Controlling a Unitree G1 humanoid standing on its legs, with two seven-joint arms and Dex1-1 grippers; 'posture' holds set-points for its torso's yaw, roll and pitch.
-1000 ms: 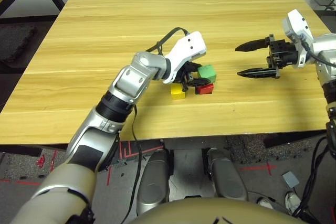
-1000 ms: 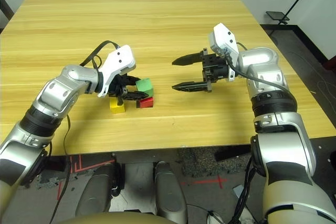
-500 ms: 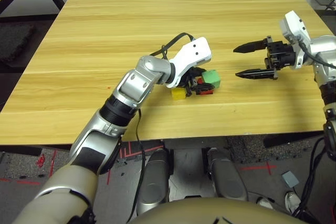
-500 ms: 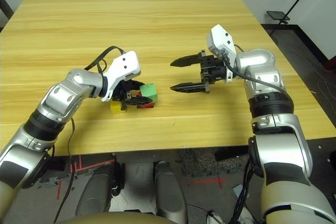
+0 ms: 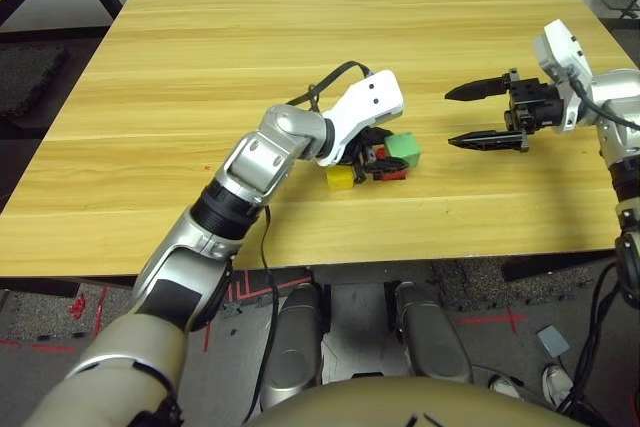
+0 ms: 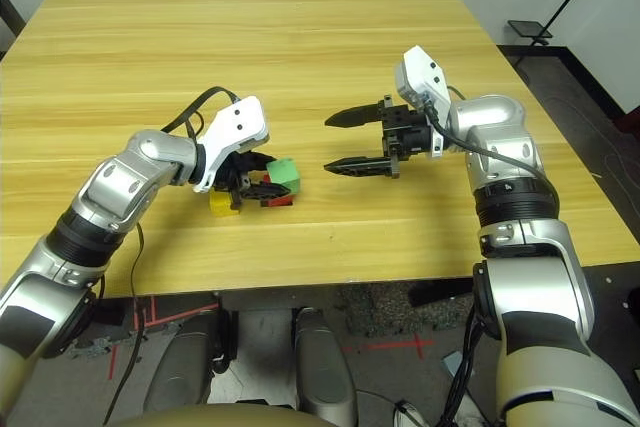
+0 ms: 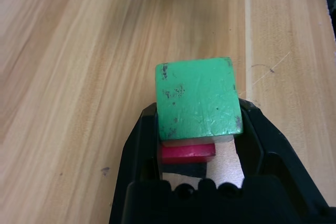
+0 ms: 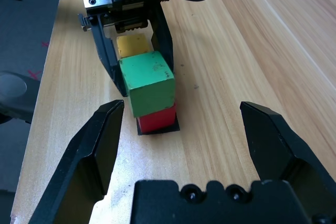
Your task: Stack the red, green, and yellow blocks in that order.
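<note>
The green block [image 8: 147,82] rests on top of the red block [image 8: 156,119], slightly askew. My left gripper [image 5: 378,157] is shut on the green block [image 7: 197,98], one black finger [image 7: 142,140] on each side. Only a strip of the red block [image 7: 188,152] shows under it. The yellow block [image 5: 340,178] lies on the table just left of the stack, beside my left fingers. My right gripper [image 5: 450,118] hovers open to the right of the stack, pointing at it, with nothing between its fingers.
A flat black square patch [image 8: 157,128] lies under the red block. The stack stands near the wooden table's front edge [image 5: 330,257]. A black cable [image 5: 320,77] loops over my left wrist. Bare tabletop stretches behind the blocks.
Over the last second my left gripper carried the green block a little right and down onto the red block. In the last half second nothing has visibly moved. The right arm barely shifted.
</note>
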